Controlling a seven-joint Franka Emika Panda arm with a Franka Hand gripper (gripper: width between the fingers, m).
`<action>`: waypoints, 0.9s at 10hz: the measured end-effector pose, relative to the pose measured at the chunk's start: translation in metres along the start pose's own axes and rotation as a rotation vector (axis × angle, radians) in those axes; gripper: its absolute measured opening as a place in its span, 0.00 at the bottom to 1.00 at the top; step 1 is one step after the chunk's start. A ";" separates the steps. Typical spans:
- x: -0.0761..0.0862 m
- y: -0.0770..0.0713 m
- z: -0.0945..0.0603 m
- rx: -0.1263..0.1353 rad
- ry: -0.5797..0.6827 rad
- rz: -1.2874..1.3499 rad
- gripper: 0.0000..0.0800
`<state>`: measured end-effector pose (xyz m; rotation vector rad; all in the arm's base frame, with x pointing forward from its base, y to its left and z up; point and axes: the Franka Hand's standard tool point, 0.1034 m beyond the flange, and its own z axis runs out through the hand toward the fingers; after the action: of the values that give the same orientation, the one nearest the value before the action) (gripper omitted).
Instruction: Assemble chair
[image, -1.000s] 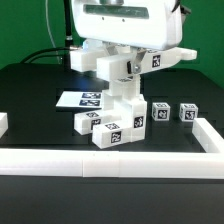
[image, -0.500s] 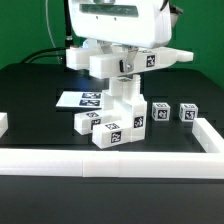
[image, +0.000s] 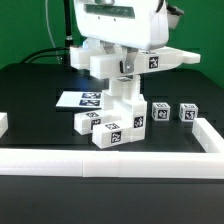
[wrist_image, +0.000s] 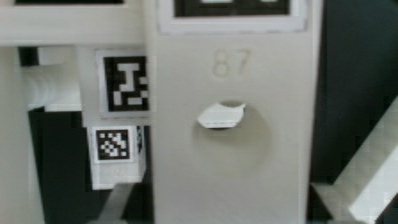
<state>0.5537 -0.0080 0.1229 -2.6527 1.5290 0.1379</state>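
Before me on the black table (image: 35, 90), the marker board (image: 78, 99) lies flat behind a long, low white border wall (image: 100, 159).

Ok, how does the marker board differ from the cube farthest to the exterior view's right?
The marker board is thin and flat; the cube is blocky. The marker board shows several tags, the cube one on its front. Both are white and rest on the black table.
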 end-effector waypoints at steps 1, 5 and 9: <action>0.000 0.000 0.000 -0.001 0.000 0.000 0.36; -0.003 -0.003 0.006 -0.008 -0.002 -0.008 0.36; -0.003 -0.002 0.012 -0.018 -0.005 -0.018 0.36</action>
<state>0.5528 -0.0030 0.1115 -2.6765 1.5093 0.1583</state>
